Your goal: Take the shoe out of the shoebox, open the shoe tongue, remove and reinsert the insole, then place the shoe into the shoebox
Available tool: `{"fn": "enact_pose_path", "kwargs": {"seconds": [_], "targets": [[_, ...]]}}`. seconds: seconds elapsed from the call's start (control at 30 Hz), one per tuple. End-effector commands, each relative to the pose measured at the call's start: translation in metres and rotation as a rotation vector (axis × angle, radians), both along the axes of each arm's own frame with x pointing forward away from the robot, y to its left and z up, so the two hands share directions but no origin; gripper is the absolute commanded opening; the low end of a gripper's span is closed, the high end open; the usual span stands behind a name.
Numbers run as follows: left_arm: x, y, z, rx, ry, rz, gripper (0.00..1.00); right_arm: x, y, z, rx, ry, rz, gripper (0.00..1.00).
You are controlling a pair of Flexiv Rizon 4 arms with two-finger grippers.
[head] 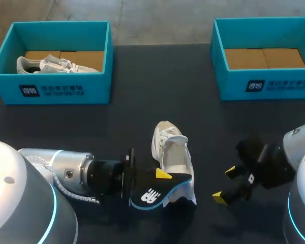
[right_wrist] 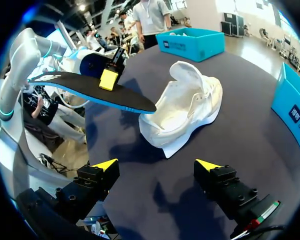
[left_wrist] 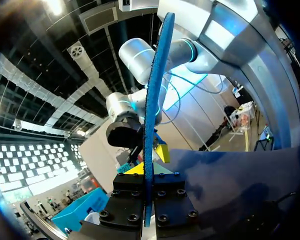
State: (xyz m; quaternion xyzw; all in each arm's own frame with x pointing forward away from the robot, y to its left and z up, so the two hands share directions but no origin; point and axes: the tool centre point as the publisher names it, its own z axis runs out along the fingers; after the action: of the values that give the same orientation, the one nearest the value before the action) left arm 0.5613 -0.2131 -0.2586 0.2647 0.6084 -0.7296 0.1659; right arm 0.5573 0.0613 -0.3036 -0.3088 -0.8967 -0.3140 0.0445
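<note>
A white shoe lies on the dark table between my arms, with its opening towards my left gripper; it also shows ahead of my right gripper as the white shoe. My left gripper is shut on a black insole with a blue edge, held well above the table at the shoe's heel end. In the left wrist view the insole stands edge-on between the fingers of the left gripper. My right gripper stands open to the right of the shoe, holding nothing. In its own view the right gripper faces the shoe and the insole.
A teal shoebox at the back left holds another pale shoe. A second teal shoebox at the back right shows only its cardboard floor. A thin white sheet sticks out from under the shoe.
</note>
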Motion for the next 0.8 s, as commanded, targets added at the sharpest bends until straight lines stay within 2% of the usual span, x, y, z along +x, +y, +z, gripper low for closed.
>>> {"fn": "enact_pose_path", "kwargs": {"seconds": [0.03, 0.4, 0.8], "targets": [[-0.001, -0.002, -0.001, 0.005, 0.003, 0.002, 0.0, 0.0, 0.006, -0.01, 0.009, -0.013, -0.008, 1.0], [0.002, -0.007, -0.007, 0.033, 0.026, -0.013, 0.0, 0.006, 0.01, -0.026, -0.002, 0.018, -0.026, 1.0], [0.002, -0.007, -0.007, 0.033, 0.026, -0.013, 0.0, 0.006, 0.01, -0.026, -0.002, 0.018, -0.026, 1.0]]}}
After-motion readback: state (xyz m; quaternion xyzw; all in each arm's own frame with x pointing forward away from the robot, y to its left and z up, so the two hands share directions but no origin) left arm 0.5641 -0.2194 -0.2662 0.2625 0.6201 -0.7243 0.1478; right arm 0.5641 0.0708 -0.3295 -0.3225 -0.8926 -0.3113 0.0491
